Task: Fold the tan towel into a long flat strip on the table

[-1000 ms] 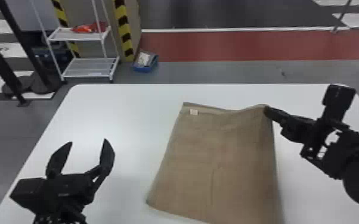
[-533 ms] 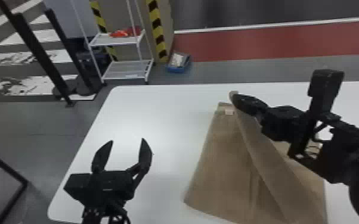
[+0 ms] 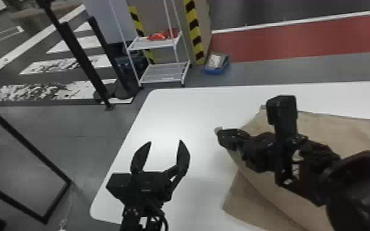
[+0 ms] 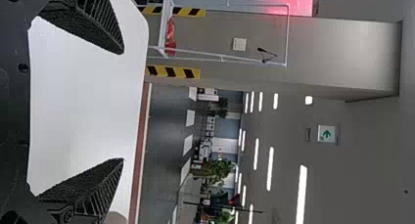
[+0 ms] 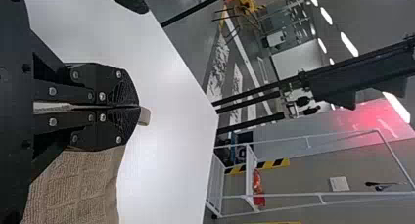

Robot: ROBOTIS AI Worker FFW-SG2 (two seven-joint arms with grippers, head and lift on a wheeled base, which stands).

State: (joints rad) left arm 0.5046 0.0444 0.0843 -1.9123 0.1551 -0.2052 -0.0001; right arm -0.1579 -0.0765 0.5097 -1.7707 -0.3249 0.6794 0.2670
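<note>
now, left to right, the left end effector [image 3: 165, 141], low and left of centre in the head view, waits over the table [image 3: 175, 113], spread wide. right of centre, the right end effector [image 3: 221, 135] is closed on a corner of the tan towel [image 3: 344, 132]. over the last second it has drawn that corner leftward across the cloth and past its left side, leaving a slanting flap at lower right. a fold looks begun but crooked; the edges probably need lining up before a flat strip can come of it.

the tabletop is smooth and white. beyond it, black posts [image 3: 80, 58] stand at upper left, then a white rack [image 3: 159, 73], a blue box [image 3: 216, 66] on the grey floor, and a red floor band [image 3: 285, 46] running to upper right.
</note>
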